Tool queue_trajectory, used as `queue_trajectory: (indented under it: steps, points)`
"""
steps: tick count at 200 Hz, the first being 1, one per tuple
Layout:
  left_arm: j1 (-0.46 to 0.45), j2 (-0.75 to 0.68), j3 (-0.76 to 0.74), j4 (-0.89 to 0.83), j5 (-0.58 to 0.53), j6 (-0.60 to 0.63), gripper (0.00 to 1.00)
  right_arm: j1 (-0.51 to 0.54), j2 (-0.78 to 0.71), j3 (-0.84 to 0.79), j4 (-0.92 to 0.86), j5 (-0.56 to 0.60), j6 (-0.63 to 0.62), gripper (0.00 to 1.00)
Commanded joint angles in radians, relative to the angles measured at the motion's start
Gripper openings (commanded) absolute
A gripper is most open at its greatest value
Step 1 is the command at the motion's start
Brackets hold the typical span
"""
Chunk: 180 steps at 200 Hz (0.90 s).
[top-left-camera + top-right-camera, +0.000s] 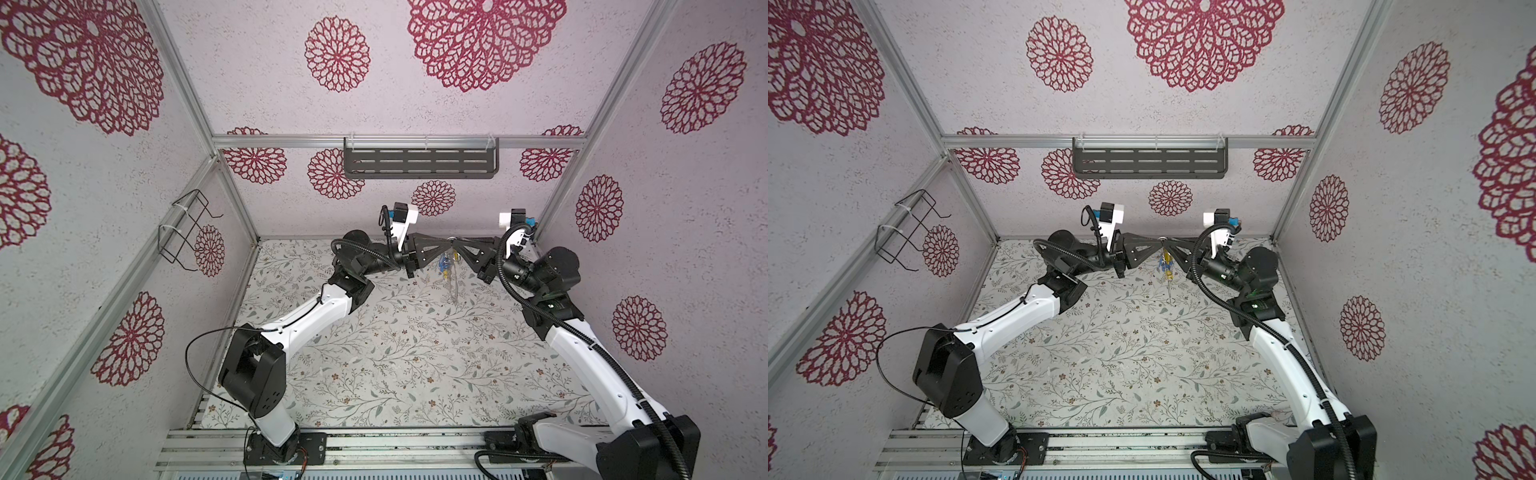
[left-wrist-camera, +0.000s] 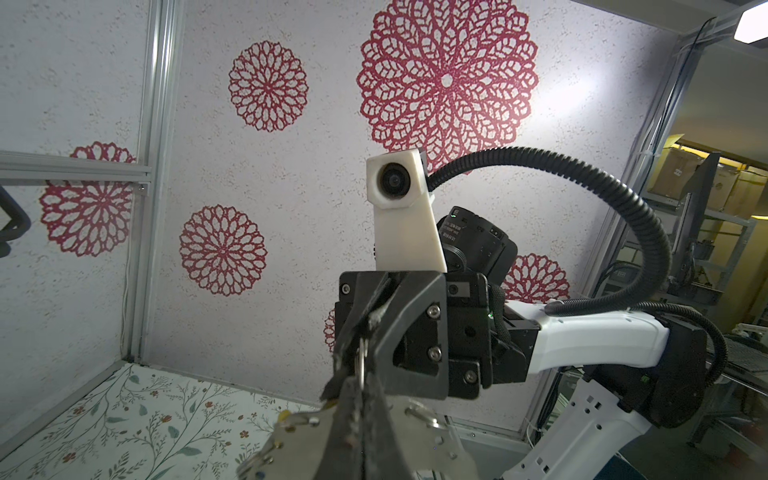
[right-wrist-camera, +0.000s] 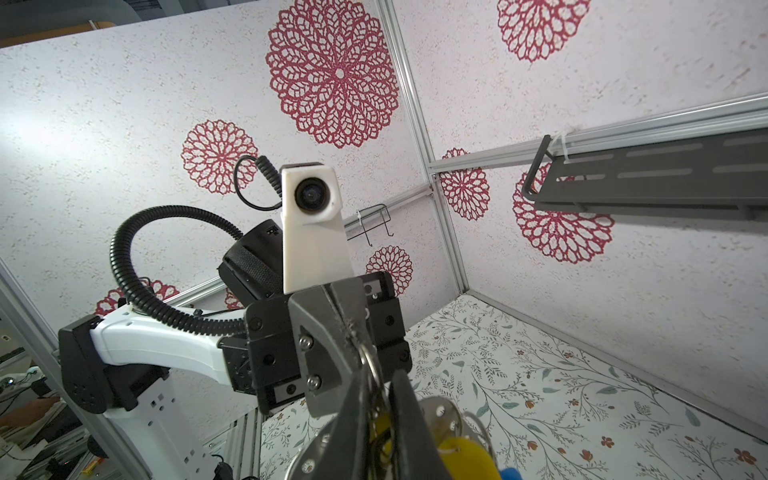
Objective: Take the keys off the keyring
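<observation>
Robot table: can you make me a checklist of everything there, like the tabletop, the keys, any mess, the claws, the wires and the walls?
Surface: floral tabletop, nothing seen lying on it.
Job's things: keyring hangs in the air below the claws, with yellow and blue keys attached.
Clutter: nothing seen.
Claws: left claw and right claw meet tip to tip, both pinched on a small wire ring atop the bunch.
Cables: black ribbed hose along the right arm, thin black cable looped by the left base; both clear of the keys.
Surroundings: red-flowered walls, dark slotted shelf, wire rack.
</observation>
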Motion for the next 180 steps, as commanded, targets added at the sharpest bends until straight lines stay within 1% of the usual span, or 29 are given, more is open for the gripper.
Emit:
queue_trajectory:
  steps: [1,7,20,49,58,66,73,84,93,103,111,119,126,132,141,152,162,180]
  points:
    - [-0.011,0.012,0.042,0.056,0.011,-0.005,0.00,0.035,0.005,0.003,0.045,-0.037,0.017,0.08]
    - [-0.011,0.012,0.040,0.057,0.010,-0.004,0.00,0.035,0.004,0.003,0.045,-0.035,0.016,0.07]
    - [-0.011,0.010,0.037,0.058,0.009,-0.003,0.00,0.036,0.006,0.003,0.047,-0.034,0.016,0.00]
    - [-0.004,0.010,0.022,0.050,0.014,0.014,0.00,0.037,0.000,0.003,0.038,-0.029,0.008,0.00]
    - [0.001,0.010,0.015,0.038,0.021,0.025,0.00,0.037,-0.005,0.006,0.003,-0.018,-0.029,0.00]
    - [0.009,0.006,0.005,0.020,0.032,0.043,0.00,0.037,-0.014,0.015,-0.064,-0.001,-0.082,0.00]
    - [0.019,-0.001,-0.006,-0.002,0.047,0.076,0.05,0.037,-0.020,0.029,-0.136,0.021,-0.145,0.00]
    - [0.040,-0.027,-0.033,-0.059,0.072,0.151,0.21,0.039,-0.030,0.052,-0.267,0.061,-0.261,0.00]
    - [0.056,-0.059,-0.058,-0.158,0.088,0.253,0.33,0.043,-0.037,0.069,-0.369,0.103,-0.369,0.00]
    - [0.071,-0.096,-0.061,-0.345,0.093,0.428,0.39,0.053,-0.044,0.088,-0.497,0.167,-0.502,0.00]
    - [0.077,-0.118,-0.030,-0.540,0.066,0.602,0.41,0.067,-0.044,0.099,-0.584,0.231,-0.599,0.00]
    - [0.076,-0.123,0.021,-0.788,0.022,0.770,0.42,0.087,-0.044,0.104,-0.649,0.292,-0.703,0.00]
    - [0.075,-0.113,0.072,-0.949,-0.007,0.881,0.42,0.101,-0.039,0.107,-0.689,0.331,-0.769,0.00]
    - [0.076,-0.097,0.116,-1.070,-0.017,0.946,0.42,0.112,-0.034,0.108,-0.714,0.353,-0.815,0.00]
    - [0.079,-0.070,0.174,-1.216,-0.033,1.018,0.41,0.124,-0.026,0.112,-0.740,0.375,-0.865,0.00]
    - [0.080,-0.040,0.226,-1.316,-0.038,1.073,0.39,0.129,-0.021,0.113,-0.754,0.380,-0.903,0.00]
    - [0.078,-0.021,0.251,-1.352,-0.037,1.096,0.39,0.133,-0.019,0.113,-0.759,0.372,-0.923,0.00]
    - [0.077,-0.002,0.268,-1.361,-0.011,1.111,0.39,0.138,-0.018,0.120,-0.766,0.349,-0.936,0.00]
